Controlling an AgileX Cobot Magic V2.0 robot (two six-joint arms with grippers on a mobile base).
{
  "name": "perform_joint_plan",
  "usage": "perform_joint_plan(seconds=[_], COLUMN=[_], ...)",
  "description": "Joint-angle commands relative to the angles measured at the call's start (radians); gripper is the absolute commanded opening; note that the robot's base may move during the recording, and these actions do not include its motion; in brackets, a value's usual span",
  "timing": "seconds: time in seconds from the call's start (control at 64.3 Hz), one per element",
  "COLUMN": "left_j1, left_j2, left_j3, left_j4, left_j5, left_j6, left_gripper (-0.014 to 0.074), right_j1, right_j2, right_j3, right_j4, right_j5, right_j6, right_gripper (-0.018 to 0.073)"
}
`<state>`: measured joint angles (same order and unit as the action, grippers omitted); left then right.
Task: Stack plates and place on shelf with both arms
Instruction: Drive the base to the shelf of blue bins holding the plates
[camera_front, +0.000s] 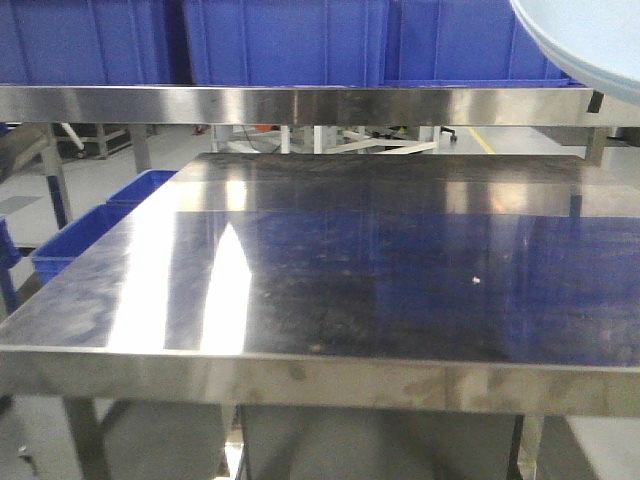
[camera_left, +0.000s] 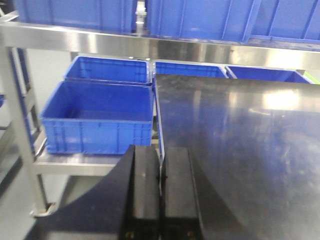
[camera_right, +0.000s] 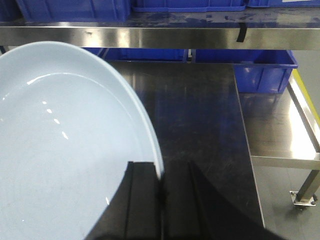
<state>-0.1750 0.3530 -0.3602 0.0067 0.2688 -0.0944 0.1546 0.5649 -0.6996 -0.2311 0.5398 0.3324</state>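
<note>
A glossy white plate (camera_right: 60, 150) with a faint blue tint fills the left of the right wrist view. My right gripper (camera_right: 161, 175) is shut on its rim and holds it above the dark steel tabletop (camera_right: 200, 130). The front view catches only an arc of this plate (camera_front: 590, 40) at the top right, level with the shelf's steel front rail (camera_front: 300, 103). My left gripper (camera_left: 160, 160) is shut with nothing in it and hovers over the table's left edge (camera_left: 159, 115). The front view shows neither arm.
Blue crates (camera_front: 290, 40) line the shelf's upper tier. Further blue crates (camera_left: 97, 117) sit on a low steel tier left of the table. To the table's right is a lower steel shelf (camera_right: 280, 125) holding another blue crate (camera_right: 262, 72).
</note>
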Motion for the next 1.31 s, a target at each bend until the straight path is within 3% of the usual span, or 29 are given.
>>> perform_joint_plan(seconds=[0.0, 1.291], left_j1=[0.001, 0.001], left_j2=[0.005, 0.005], left_j3=[-0.031, -0.031], left_j4=[0.0, 0.0], left_j5=[-0.083, -0.083], left_j6=[-0.002, -0.002], left_gripper=[0.0084, 0.0084], right_j1=[-0.004, -0.004], right_j2=[0.003, 0.003], right_j3=[-0.03, -0.03], right_j4=[-0.01, -0.01], right_j5=[-0.103, -0.103], right_j6=[-0.001, -0.001], right_gripper=[0.0049, 0.0049])
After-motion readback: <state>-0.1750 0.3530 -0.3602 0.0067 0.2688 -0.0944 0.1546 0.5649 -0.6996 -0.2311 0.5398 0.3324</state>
